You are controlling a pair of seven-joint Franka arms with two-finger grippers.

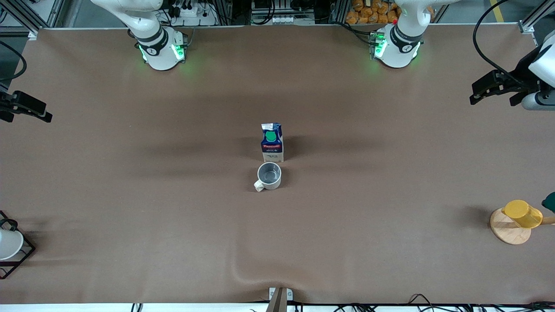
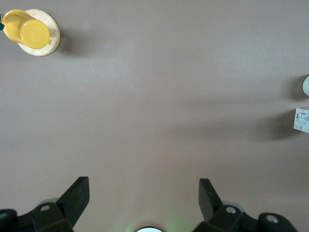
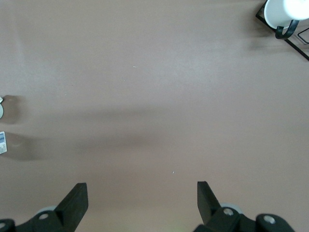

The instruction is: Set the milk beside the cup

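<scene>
The milk (image 1: pixel 272 143), a dark-blue carton with a green cap, stands upright at the table's middle. The cup (image 1: pixel 269 176), a beige mug with a grey inside, stands right beside it, nearer to the front camera, handle toward that camera. My left gripper (image 1: pixel 492 93) is open and empty, up over the left arm's end of the table. Its wrist view (image 2: pixel 144 193) shows the milk (image 2: pixel 301 120) and the cup (image 2: pixel 306 85) at the edge. My right gripper (image 1: pixel 26 113) is open and empty over the right arm's end. Its wrist view (image 3: pixel 141 195) shows slivers of the milk (image 3: pixel 2 142) and cup (image 3: pixel 1 110).
A yellow cup (image 1: pixel 522 213) lies on a wooden stand (image 1: pixel 507 232) near the left arm's end, also in the left wrist view (image 2: pixel 31 31). A white cup in a black wire rack (image 1: pixel 8 245) sits at the right arm's end, also in the right wrist view (image 3: pixel 285 12). The brown cloth has a wrinkle (image 1: pixel 243 271) near the front edge.
</scene>
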